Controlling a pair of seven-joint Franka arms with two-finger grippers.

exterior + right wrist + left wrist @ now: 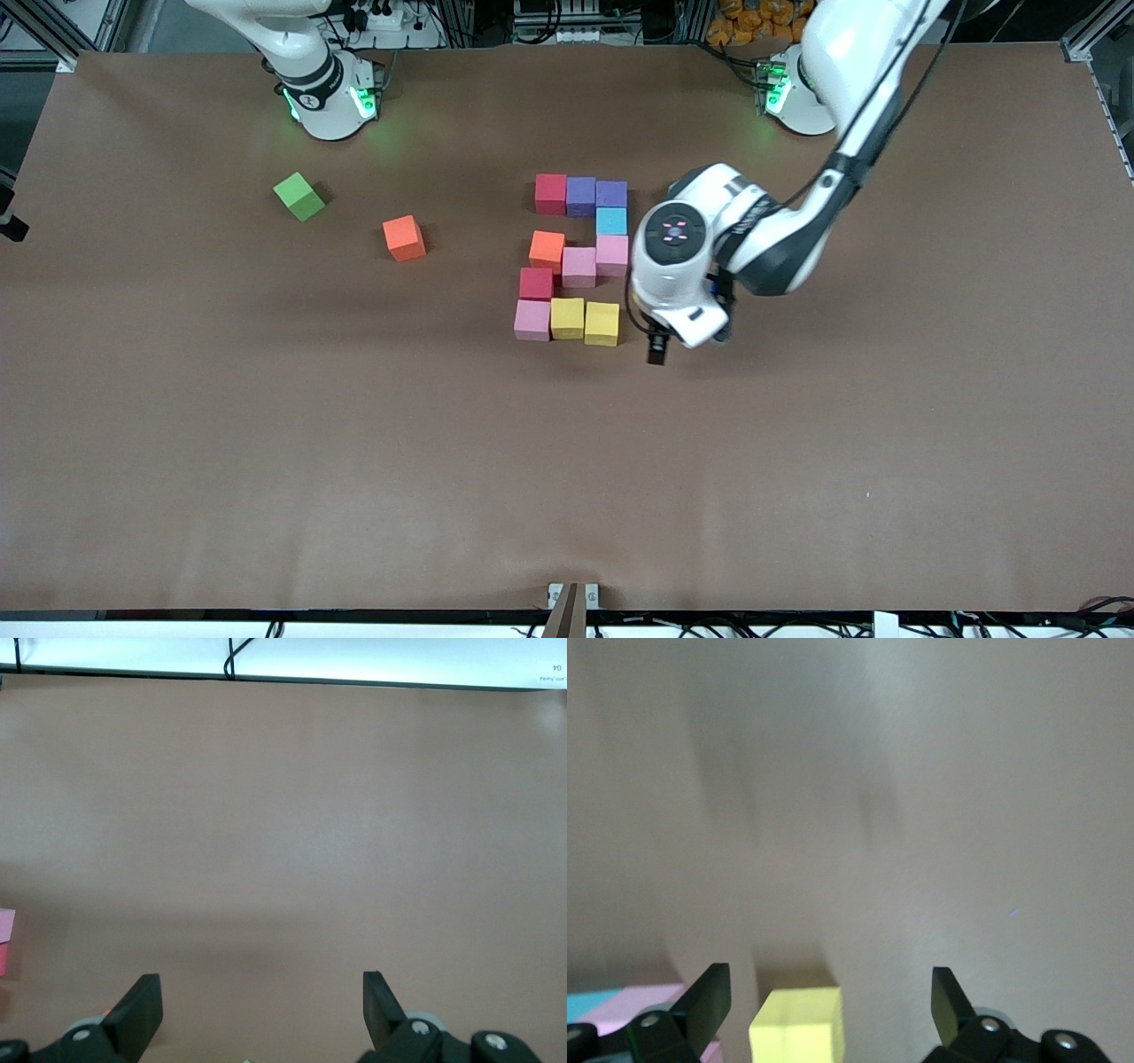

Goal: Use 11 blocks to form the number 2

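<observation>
Eleven blocks lie together in a figure 2 at mid-table: red (pixel 550 193), two purple (pixel 580 196) (pixel 611 193), light blue (pixel 611 221), two pink (pixel 611 254) (pixel 578 267), orange (pixel 547 250), red (pixel 536 283), pink (pixel 532 320), two yellow (pixel 567 317) (pixel 601 323). My left gripper (pixel 660 350) hangs open just beside the end yellow block (pixel 797 1028), which shows between its fingers untouched. My right gripper (pixel 261 1001) is open over bare table, with nothing in it; that arm waits.
A loose orange cube (pixel 404 237) and a green cube (pixel 299 196) sit apart toward the right arm's end. The brown table (pixel 266 443) runs wide on every side of the figure. The left arm's wrist (pixel 780 239) hangs beside the blocks.
</observation>
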